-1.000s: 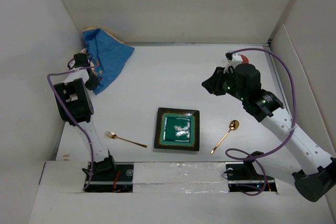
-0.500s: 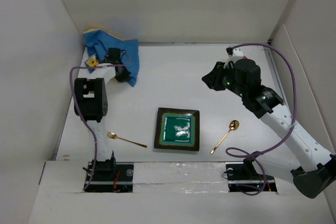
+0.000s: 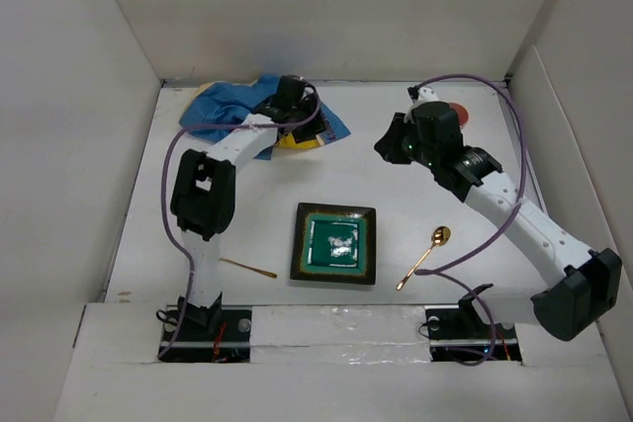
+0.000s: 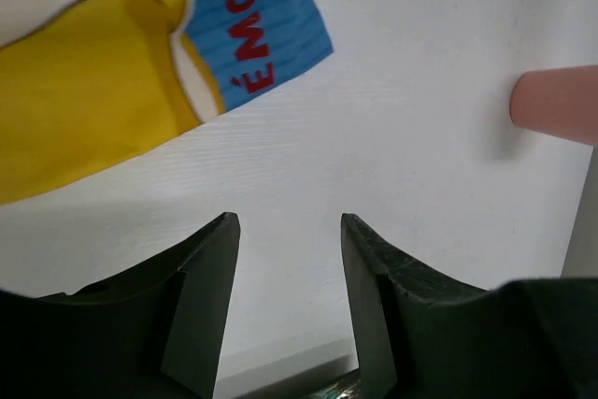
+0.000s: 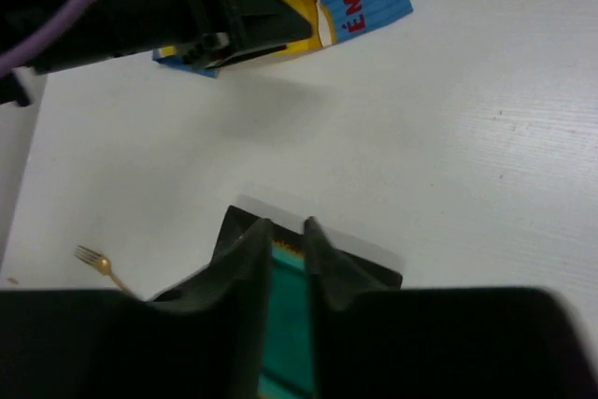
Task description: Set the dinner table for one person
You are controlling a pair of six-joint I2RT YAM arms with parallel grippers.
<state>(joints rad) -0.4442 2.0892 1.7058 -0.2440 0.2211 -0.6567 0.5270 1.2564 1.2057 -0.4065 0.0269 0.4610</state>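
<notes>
Between the left jaws, which stand apart and hold nothing, only the bare white desk (image 4: 402, 119) shows; they hang at the far side, by the corner of the blue cloth (image 3: 223, 106) with its yellow print. Right jaws are narrowly parted and empty, aimed toward the green square plate (image 3: 334, 243) near the front edge. Beside the plate lie a gold spoon (image 3: 425, 255) on its right and a gold fork (image 3: 252, 268) on its left, partly hidden by the left arm
</notes>
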